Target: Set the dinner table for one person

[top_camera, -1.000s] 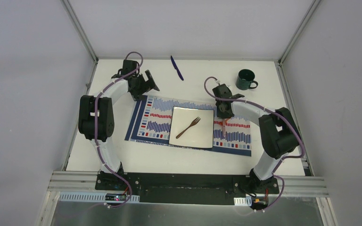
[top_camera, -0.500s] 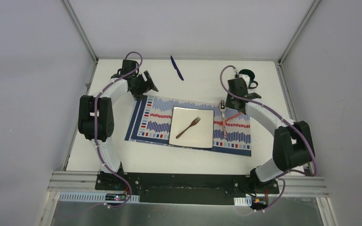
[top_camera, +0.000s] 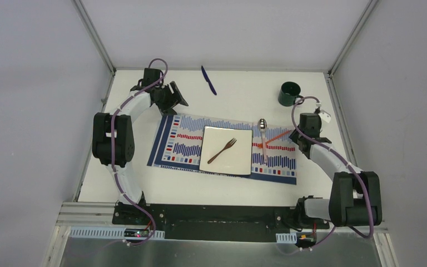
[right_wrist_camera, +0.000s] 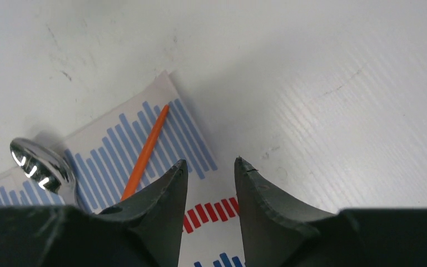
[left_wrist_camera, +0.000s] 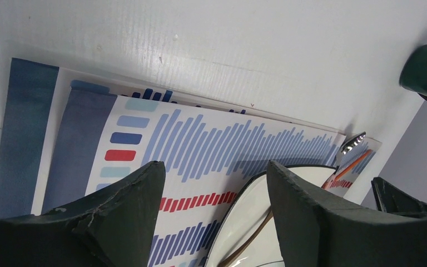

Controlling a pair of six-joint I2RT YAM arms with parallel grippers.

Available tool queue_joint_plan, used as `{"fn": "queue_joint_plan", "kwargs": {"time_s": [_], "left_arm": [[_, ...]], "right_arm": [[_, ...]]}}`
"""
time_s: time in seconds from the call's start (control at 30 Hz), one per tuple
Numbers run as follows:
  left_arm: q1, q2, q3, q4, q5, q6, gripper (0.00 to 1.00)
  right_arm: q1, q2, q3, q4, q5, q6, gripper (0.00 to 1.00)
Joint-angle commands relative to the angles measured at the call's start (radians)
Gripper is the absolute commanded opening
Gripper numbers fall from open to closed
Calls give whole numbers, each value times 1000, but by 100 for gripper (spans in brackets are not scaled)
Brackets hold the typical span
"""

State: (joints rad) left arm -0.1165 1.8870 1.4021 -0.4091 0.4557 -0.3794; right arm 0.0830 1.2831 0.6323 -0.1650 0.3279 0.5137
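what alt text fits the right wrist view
The right gripper, jaws apart and empty, hovers over a corner of the striped placemat on the white dinner table. A shiny spoon lies at the mat's edge beside an orange stick.

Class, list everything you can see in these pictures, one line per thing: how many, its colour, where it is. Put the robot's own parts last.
table: 1, white, under everything
placemat: 1, blue, red and white stripes, middle of the table
plate: 1, white, square, on the placemat
fork: 1, brown, lying on the plate
spoon: 1, silver, on the placemat right of the plate
stick: 1, orange, on the placemat, beside the spoon
thin utensil: 1, blue, far side of the table
mug: 1, dark green, far right corner
left gripper: 1, black, open, empty, above the placemat's far left corner
right gripper: 1, black, open, empty, at the placemat's right edge
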Motion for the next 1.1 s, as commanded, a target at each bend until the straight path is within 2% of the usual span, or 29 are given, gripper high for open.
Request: {"fn": "queue_joint_plan", "kwargs": {"time_s": [0.0, 0.17, 0.4, 1.07], "left_arm": [[4, -11, 41, 34, 21, -12, 69], [5, -13, 43, 34, 18, -10, 69], [5, -16, 39, 33, 14, -9, 70], [5, -31, 31, 37, 16, -17, 70]], "right_arm": [[-58, 14, -6, 139, -30, 58, 40], [-80, 75, 15, 151, -111, 75, 40], [-108, 70, 9, 147, -188, 99, 41], [-111, 84, 39, 9, -197, 117, 41]]}}
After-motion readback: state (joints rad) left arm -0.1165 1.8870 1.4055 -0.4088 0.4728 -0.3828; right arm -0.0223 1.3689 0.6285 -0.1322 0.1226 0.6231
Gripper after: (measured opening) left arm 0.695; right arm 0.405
